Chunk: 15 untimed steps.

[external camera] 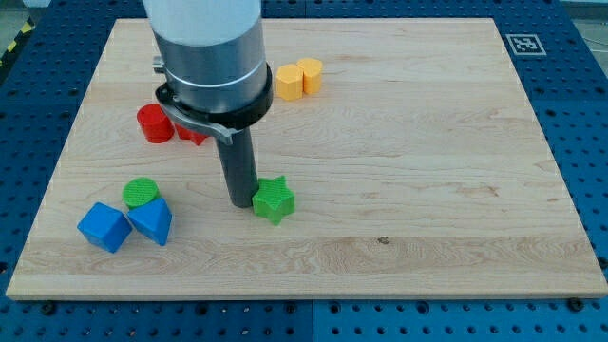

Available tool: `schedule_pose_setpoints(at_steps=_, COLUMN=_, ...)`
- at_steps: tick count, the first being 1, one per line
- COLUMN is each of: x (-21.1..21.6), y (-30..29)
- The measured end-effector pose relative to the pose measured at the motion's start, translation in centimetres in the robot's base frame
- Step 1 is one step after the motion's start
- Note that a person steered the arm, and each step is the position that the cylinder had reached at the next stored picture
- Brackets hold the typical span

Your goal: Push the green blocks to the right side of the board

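Observation:
A green star block [274, 199] lies near the middle of the wooden board [427, 142], a little below centre. My tip [240, 202] stands right against its left side, touching or almost touching it. A green round block [141, 193] lies at the view's lower left, pressed against the top of two blue blocks. The rod and the arm's grey body rise from the tip toward the view's top and hide part of the board behind them.
Two blue blocks [103, 226] [152, 221] lie side by side at the lower left. A red round block [154, 123] and another red block [193, 133], partly hidden by the arm, lie at the left. Two yellow-orange blocks [298, 78] lie near the top centre.

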State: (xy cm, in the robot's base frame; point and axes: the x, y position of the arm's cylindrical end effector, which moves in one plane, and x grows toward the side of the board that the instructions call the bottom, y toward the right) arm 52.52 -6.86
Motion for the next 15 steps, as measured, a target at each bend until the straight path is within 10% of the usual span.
schedule_pose_setpoints(at_steps=2, x=0.8, y=0.6)
schedule_pose_setpoints(at_steps=6, x=-1.3, y=-18.3)
schedule_pose_setpoints(at_steps=15, x=-0.8, y=-10.8)
